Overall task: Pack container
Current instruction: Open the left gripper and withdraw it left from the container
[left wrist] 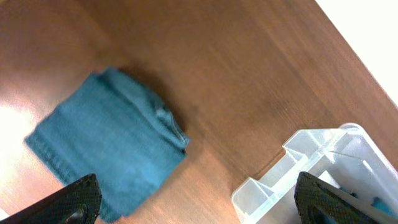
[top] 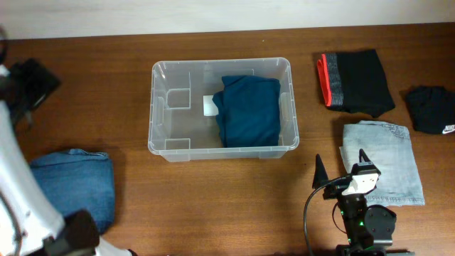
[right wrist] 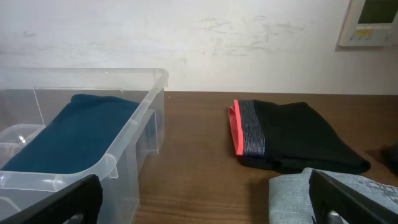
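The container is a clear plastic bin in the middle of the table, with a white label on its base. A folded dark teal garment lies in its right half. My right gripper is open and empty, in front of the bin's right end and beside folded light grey jeans. The right wrist view shows the bin, the teal garment and the open jaws. My left gripper is open and empty, above the table between a folded blue garment and the bin's corner.
A black garment with a red-orange waistband and a small black garment with a white logo lie at the right. The blue folded garment lies at the front left, beside my white left arm. A dark part of that arm shows far left.
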You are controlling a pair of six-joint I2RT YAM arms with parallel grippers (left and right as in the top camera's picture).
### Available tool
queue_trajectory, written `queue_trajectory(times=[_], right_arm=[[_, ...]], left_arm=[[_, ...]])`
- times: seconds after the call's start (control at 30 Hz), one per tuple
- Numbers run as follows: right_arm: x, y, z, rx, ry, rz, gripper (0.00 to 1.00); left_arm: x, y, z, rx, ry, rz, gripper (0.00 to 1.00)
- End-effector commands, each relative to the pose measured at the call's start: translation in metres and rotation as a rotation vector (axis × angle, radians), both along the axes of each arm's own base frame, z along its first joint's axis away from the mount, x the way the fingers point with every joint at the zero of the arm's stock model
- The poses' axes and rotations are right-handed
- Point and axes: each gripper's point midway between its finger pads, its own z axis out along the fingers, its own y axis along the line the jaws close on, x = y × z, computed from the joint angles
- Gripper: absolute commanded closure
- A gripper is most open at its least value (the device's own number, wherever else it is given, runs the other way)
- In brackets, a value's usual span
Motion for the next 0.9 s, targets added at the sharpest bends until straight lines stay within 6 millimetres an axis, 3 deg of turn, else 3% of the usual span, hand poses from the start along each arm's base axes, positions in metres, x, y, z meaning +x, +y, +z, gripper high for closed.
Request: queue_trajectory(times=[0.0,0.23,0.33,0.43,0.57,0.77,0.87], right_arm=[[0.0,-0.001,-0.001,-0.002,0.0,-0.001,0.02],[0.0,-0.001,-0.001,-0.002,0.0,-0.001,0.02],[0.0,-0.001,-0.001,-0.001,0.0,0.0,0.01],[0.0,-0.001,-0.001,-0.002,0.0,-0.001,0.01],[0.0,-0.001,-0.001,-0.002,0.0,-0.001,0.01],[0.0,-0.001,-0.001,-0.002,0.0,-0.001,0.01],[0.0,-0.001,-0.001,-0.002,0.0,-0.001,0.01]], left_arm=[[-0.026,-0.005,0.006,-0.075,-0.058,0.059,0.01],[-0.087,0.002,0.011,-0.072,-0.224,0.182,0.01],[-0.122,0.002,-0.003,-0.06,-0.276,0.268,0.01],[-0.139,-0.007,-0.025,-0.088,-0.317,0.298,0.01],[-0.142,-0.01,-0.067,-0.144,-0.321,0.31,0.01],[-0.11,-0.022,-0.123,-0.33,-0.314,0.156,0.01],[-0.105,-0.025,-0.152,-0.403,-0.289,0.149,0.01]])
